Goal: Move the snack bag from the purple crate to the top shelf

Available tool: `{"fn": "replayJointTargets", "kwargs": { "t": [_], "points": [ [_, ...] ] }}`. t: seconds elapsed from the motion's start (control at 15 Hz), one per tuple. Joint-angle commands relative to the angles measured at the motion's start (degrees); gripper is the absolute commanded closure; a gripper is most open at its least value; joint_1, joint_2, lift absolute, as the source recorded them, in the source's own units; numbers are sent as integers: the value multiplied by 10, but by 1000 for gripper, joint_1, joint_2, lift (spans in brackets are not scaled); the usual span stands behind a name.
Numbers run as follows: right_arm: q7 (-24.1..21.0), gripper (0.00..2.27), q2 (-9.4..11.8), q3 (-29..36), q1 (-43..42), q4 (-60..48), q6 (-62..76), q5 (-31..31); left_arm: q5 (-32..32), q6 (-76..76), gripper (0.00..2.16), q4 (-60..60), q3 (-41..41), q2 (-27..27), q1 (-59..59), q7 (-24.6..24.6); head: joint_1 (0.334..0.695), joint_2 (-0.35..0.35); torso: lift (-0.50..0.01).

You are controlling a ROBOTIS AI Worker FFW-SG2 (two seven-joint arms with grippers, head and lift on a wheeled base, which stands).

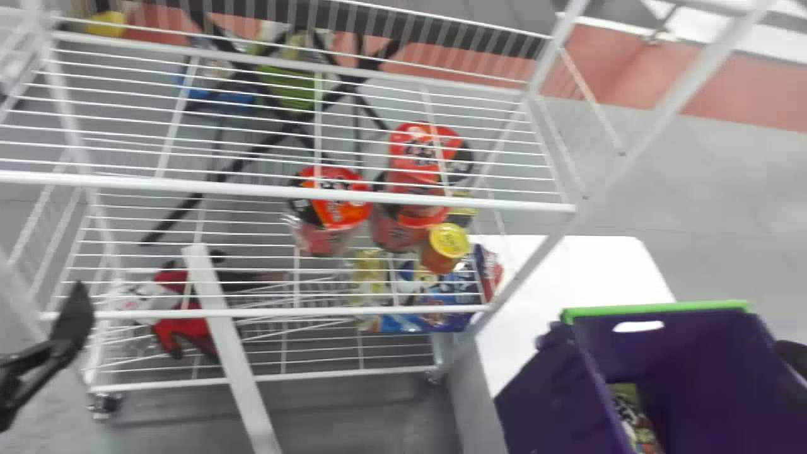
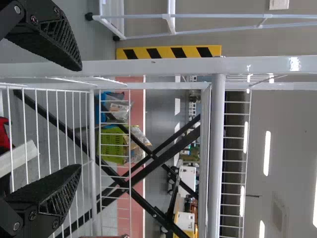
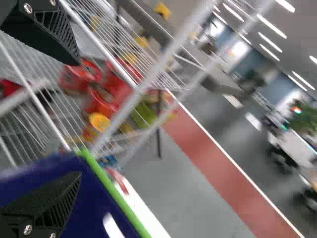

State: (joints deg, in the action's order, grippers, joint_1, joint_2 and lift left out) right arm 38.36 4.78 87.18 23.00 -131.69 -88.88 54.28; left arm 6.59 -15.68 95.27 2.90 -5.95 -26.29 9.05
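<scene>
right gripper [image 1: 795, 356] beside purple crate [image 1: 656, 308], snack bag [image 1: 638, 421] inside, further left

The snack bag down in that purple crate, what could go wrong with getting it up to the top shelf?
The snack bag lies low beside one wall of the purple crate, so the right tool might bump the wall or green rim while reaching in. Gripped poorly, the bag could slip. Later, it might snag on the front rail of the wire top shelf.
</scene>
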Motion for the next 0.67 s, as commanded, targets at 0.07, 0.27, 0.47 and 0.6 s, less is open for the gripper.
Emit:
{"fn": "replayJointTargets", "kwargs": {
  "t": [0.07,0.27,0.47,0.6],
  "points": [
    [-16,-1,49,1,6,94,-12,-96,0,0,130,-3,-3,-2,1,0,695,-350,-454],
    [-65,-1,92,-57,25,198,-12,-183,2,0,130,-6,-2,-6,2,-2,695,-350,-454],
    [-109,-1,123,-125,28,274,-12,-262,3,0,134,-6,-2,-6,3,-2,695,-350,-454],
    [-126,-1,165,-175,28,347,-11,-298,3,0,130,-8,-2,-6,3,-2,695,-350,-454]
  ]
}}
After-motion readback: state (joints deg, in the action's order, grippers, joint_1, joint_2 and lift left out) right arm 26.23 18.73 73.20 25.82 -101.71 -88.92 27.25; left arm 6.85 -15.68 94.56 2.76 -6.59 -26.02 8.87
